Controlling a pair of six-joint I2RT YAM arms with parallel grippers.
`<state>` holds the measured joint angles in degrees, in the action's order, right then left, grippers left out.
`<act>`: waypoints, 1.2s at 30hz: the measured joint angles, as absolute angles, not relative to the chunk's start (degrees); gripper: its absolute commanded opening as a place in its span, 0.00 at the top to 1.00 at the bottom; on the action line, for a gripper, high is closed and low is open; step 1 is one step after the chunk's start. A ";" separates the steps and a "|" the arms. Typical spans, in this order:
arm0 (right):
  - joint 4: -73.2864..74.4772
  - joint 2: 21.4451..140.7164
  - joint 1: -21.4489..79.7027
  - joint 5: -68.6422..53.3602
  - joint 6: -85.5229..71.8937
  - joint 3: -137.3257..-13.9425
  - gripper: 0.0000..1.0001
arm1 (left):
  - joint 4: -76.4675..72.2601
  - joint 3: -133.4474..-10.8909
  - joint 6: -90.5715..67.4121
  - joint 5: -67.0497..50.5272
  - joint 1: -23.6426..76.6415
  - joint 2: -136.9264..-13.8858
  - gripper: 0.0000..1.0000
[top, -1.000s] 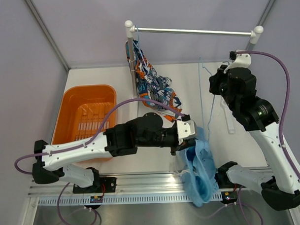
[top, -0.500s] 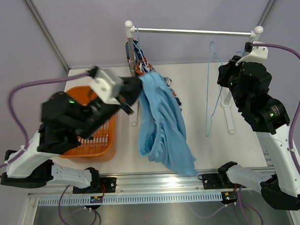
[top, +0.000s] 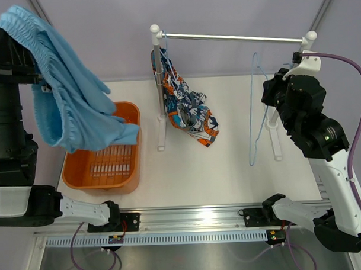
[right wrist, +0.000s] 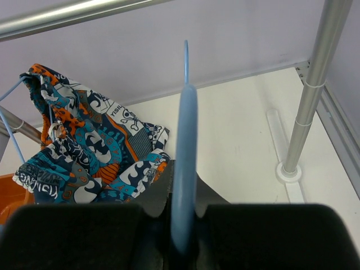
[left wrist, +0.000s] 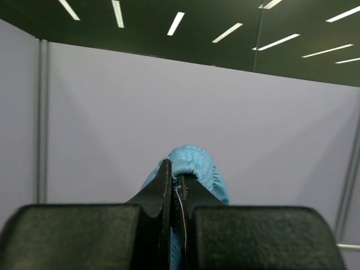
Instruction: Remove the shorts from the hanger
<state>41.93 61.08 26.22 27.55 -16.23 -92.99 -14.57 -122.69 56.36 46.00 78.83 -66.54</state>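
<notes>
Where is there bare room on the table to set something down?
Bare table lies between the printed shorts and the hanger, and along the near edge. Crowded: the basket corner, under the hanging blue shorts.

Lab test cell, plain partition walls

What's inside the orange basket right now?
The slotted floor of the orange basket is bare where it shows. The light blue shorts, held up by the left gripper, hang across its far end in the top view, so that part is hidden.
</notes>
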 measured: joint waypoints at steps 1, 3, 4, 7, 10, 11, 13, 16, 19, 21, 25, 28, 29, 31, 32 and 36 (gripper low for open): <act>41.91 61.08 26.22 27.53 -16.23 -92.99 1.00 | -16.21 -122.02 57.82 46.57 78.83 -66.19 1.00; 41.91 61.08 26.22 27.46 -16.25 -92.99 1.00 | -19.59 -116.51 59.46 47.37 78.78 -63.77 1.00; 41.89 61.08 26.22 27.40 -16.25 -92.97 1.00 | -20.71 -112.33 59.55 47.81 78.74 -61.63 1.00; 41.76 60.64 26.22 27.35 -16.27 -92.12 1.00 | -22.72 -95.98 57.78 50.19 78.67 -53.87 1.00; 41.82 60.12 26.22 27.29 -16.27 -90.72 1.00 | -22.06 -84.44 53.47 53.45 77.89 -48.75 1.00; 41.85 60.12 26.22 27.18 -16.29 -90.45 1.00 | -21.26 -81.89 51.51 54.41 77.21 -47.83 1.00; 41.82 60.12 26.22 26.79 -16.34 -90.06 1.00 | -17.23 -79.55 46.85 55.75 75.20 -47.16 1.00; 41.85 60.12 26.22 26.22 -16.53 -89.71 1.00 | -10.76 -79.22 39.92 55.90 69.80 -47.81 1.00; 41.85 60.12 26.22 25.80 -16.73 -89.65 1.00 | -2.17 -79.24 30.55 53.74 60.53 -48.49 1.00; 41.85 60.12 26.22 25.74 -16.73 -89.65 1.00 | 3.46 -79.24 23.99 50.89 53.08 -48.66 1.00; 41.87 60.14 26.22 24.88 -16.71 -89.65 1.00 | 11.73 -79.33 12.88 45.32 42.35 -49.30 1.00; 41.91 60.38 26.22 24.32 -16.69 -89.65 1.00 | 18.24 -80.29 4.38 39.81 32.64 -50.57 1.00; 41.91 60.53 26.22 24.29 -16.67 -89.65 1.00 | 20.38 -80.95 1.63 37.34 28.88 -51.35 1.00; 41.91 60.82 26.22 24.27 -16.58 -89.65 1.00 | 24.14 -82.13 -3.88 32.16 22.02 -53.25 1.00; 41.93 60.97 26.22 24.23 -16.45 -89.65 1.00 | 25.58 -82.37 -6.50 29.23 18.68 -54.19 1.00; 42.28 61.34 26.22 23.33 -15.84 -89.67 1.00 | 31.42 -82.32 -15.00 19.62 8.54 -58.11 1.00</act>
